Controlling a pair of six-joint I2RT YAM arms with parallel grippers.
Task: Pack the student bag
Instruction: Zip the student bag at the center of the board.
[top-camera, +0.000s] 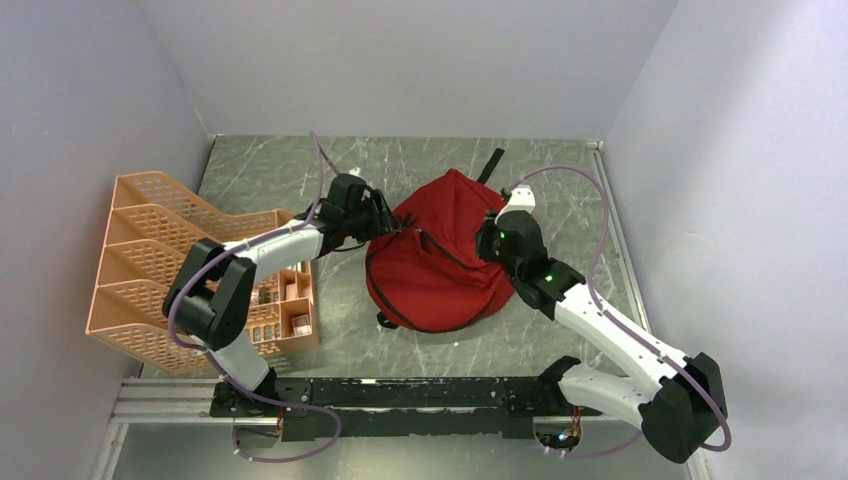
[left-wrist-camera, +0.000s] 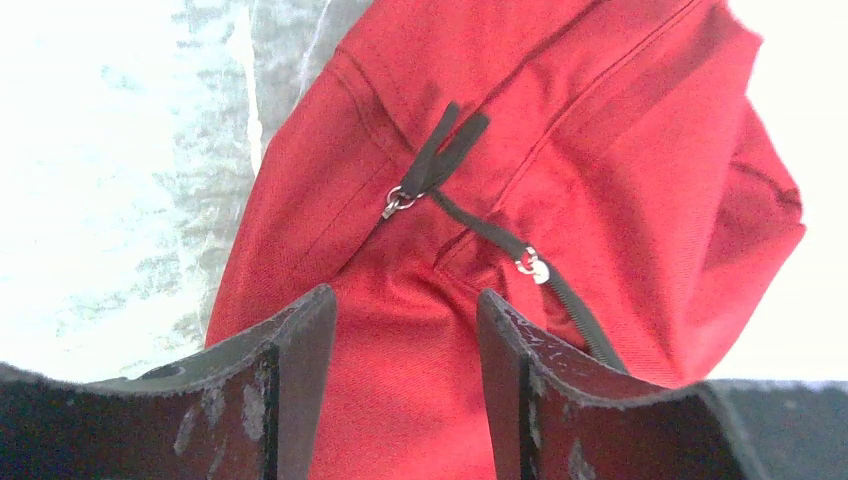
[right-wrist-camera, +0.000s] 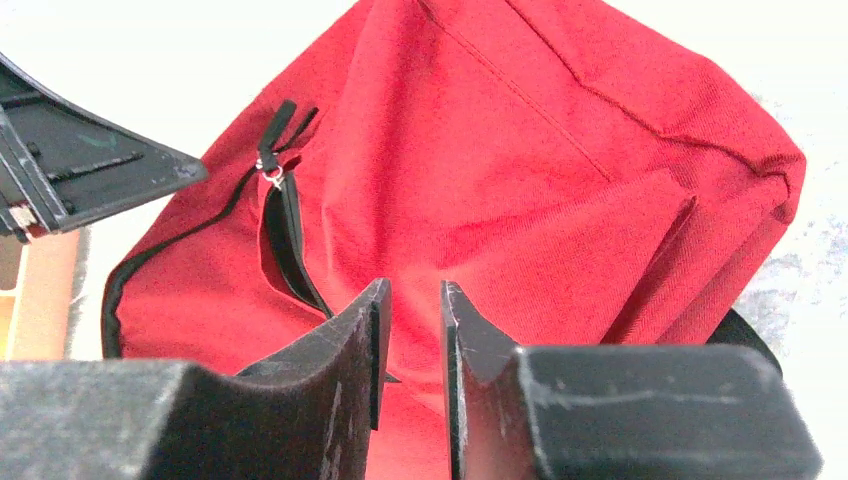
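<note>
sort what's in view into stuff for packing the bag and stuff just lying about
For the job:
student bag
its black zip
left gripper
right gripper

Lying about, untouched now:
orange mesh organiser
small items in its near slots

Left arm (top-camera: 262, 248): rises from its base at the near left, elbow bent out to the left, white forearm reaching forward and to the right.
Left wrist (top-camera: 345, 200): black, turned toward the middle of the tabletop.
Left jaws: angled rightward and down, standing well apart.
Right arm (top-camera: 612, 338): elbow folded low at the near right, white forearm slanting forward and to the left.
Right wrist (top-camera: 515, 238): black, small green lights lit, tipped downward.
Right jaws: drawn near each other, with a narrow gap between them.
Wrists: face each other, a short way apart.
</note>
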